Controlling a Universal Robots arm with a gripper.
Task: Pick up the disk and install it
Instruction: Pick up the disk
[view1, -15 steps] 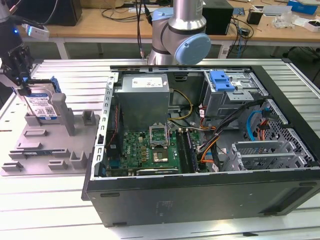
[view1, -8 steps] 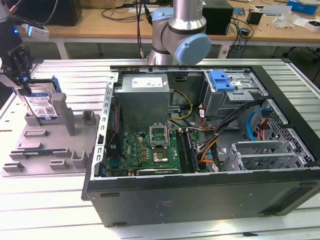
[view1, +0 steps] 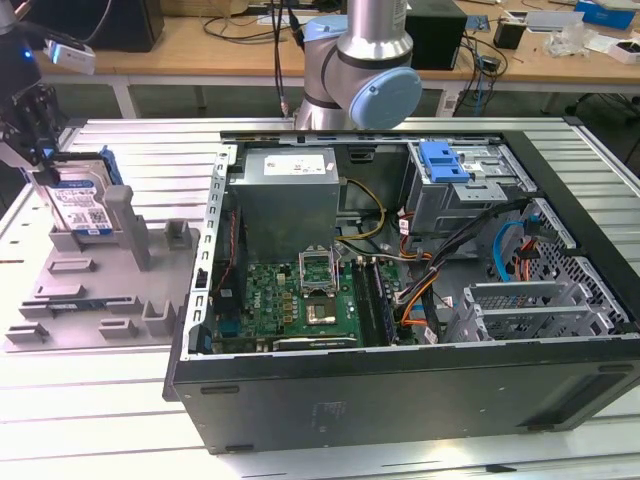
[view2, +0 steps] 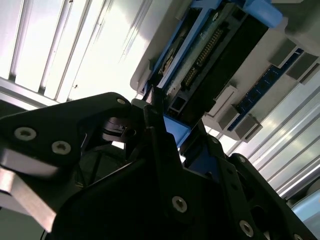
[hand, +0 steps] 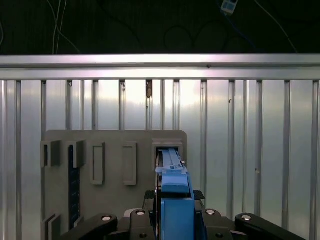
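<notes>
My claw (hand: 175, 199) is black. The disk (view1: 80, 205) is silver-grey with a white-and-blue label and a bright blue frame; the tray (view1: 90, 292) is plain grey. The tabletop (view1: 110, 410) is silver with ribbed stripes, the computer case (view1: 400, 392) black, its circuit board (view1: 285, 300) green.
</notes>
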